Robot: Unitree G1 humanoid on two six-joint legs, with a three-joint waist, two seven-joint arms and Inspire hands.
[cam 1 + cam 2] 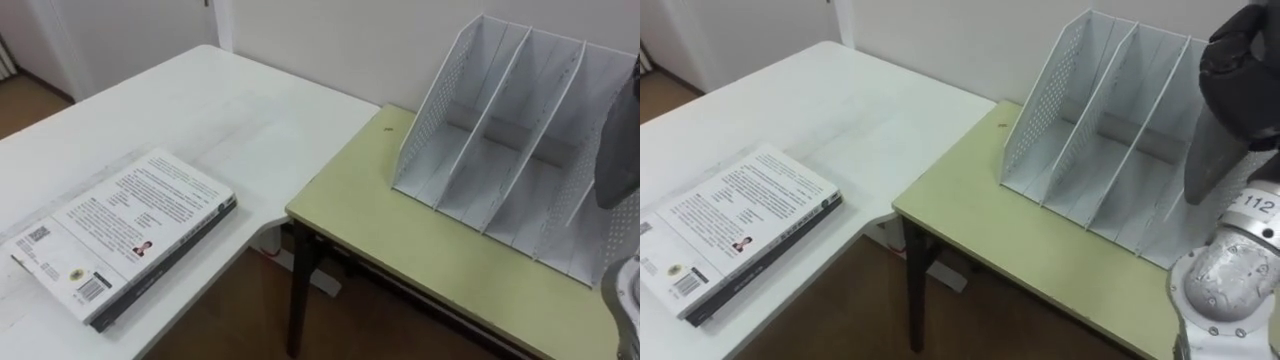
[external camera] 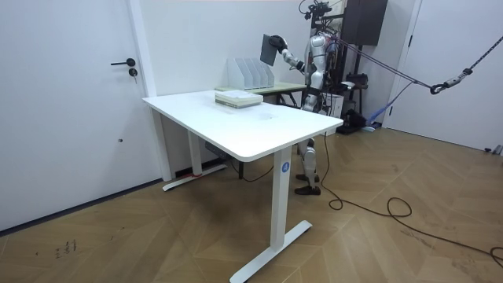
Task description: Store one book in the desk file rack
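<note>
You had the right hand (image 1: 1243, 48) closed round the top of a grey book (image 1: 1207, 150), fingers curled over its upper edge. The book hung upright from that grip, slightly tilted, in front of the right end of the white file rack (image 1: 1085, 120). It stood outside the compartments. Whether its lower edge touched a divider, I could not tell you.

The rack sat along the far edge of the green desk (image 1: 1030, 255), close to the wall, with its perforated side wall facing the white table (image 1: 870, 105). Its slots opened toward you and upward.

The green desk's left edge met the white table's curved corner. A short pile of books (image 1: 735, 225) lay flat near the white table's near left edge, back cover up, well apart from the rack.

In the room view your robot stood upright at the green desk, behind the white table's far corner. Its arm reached toward the room view's left, and the book was held high above the rack.
</note>
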